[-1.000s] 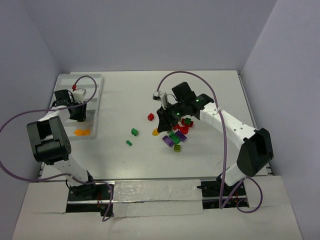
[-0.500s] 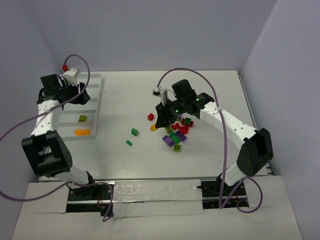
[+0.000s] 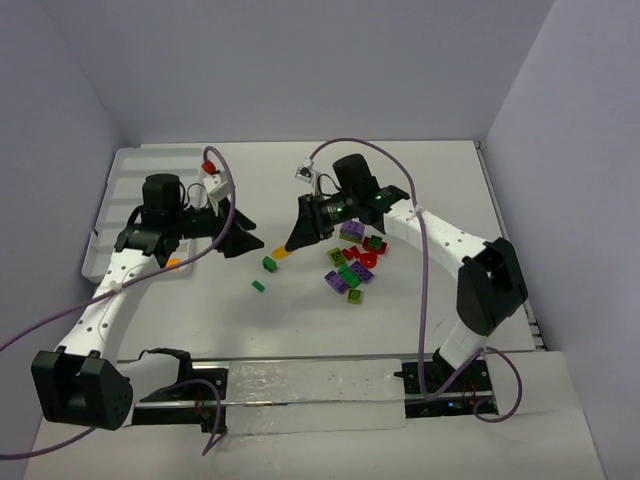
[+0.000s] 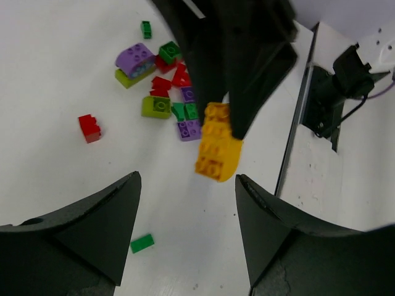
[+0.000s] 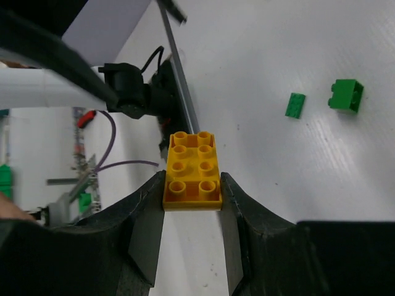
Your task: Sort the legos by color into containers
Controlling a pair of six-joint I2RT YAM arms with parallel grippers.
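Now the right claw (image 5: 191, 188) pinches an orange lego (image 5: 192, 169) above the middle of the table (image 3: 430, 180). The left claw (image 4: 186, 185) is spread wide beside it.

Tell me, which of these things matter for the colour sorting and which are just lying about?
Job: orange studded plastic brick in right gripper; heap of red, green and purple plastic bricks; two loose green bricks; white plastic divided tray.
Lying about: purple cables; silver strip.
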